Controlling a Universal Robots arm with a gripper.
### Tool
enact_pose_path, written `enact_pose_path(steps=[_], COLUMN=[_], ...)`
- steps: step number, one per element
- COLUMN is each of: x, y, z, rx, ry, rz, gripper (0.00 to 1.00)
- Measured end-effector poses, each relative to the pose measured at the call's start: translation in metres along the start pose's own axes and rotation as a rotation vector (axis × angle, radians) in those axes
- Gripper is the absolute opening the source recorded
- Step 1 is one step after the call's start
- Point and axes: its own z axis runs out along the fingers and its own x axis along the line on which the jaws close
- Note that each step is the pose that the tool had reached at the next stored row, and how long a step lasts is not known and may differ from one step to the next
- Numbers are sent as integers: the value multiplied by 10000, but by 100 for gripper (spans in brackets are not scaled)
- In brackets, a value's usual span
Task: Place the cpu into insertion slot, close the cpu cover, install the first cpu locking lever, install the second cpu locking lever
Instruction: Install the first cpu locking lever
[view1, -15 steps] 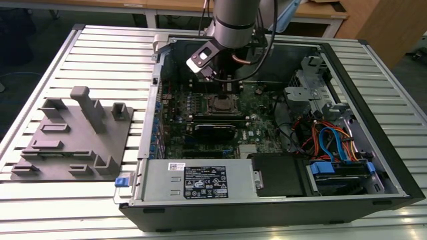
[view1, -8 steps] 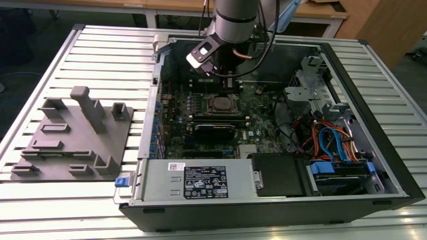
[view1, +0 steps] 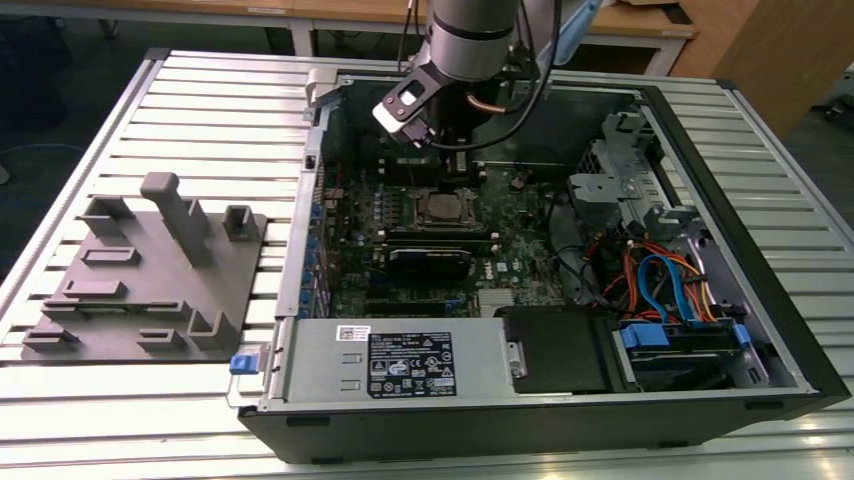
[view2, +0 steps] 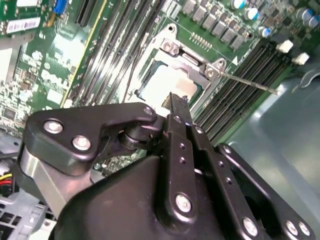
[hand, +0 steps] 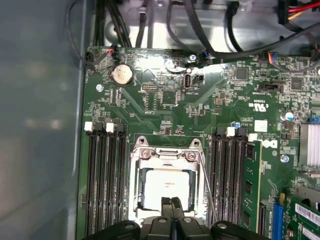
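1. Hovering just above the insertion slot (view1: 438, 208), the gripper (hand: 171, 204) has its fingertips pressed together, with nothing between them.
2. The cpu (hand: 165, 186) lies in that slot, its silvery top showing through the window of the cpu cover (hand: 165, 155), which lies flat over it.
3. A thin locking lever (view2: 250, 82) sticks out across the black memory slots (view2: 240, 97).
4. A white printed label (view1: 411, 365) sits on the grey power supply box (view1: 320, 360).
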Motion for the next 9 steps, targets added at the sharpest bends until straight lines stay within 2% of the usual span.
enact_pose_path(steps=[9], x=[0], y=[0], z=[1], rx=[8], ry=[2], rz=[-1605], gripper=[10])
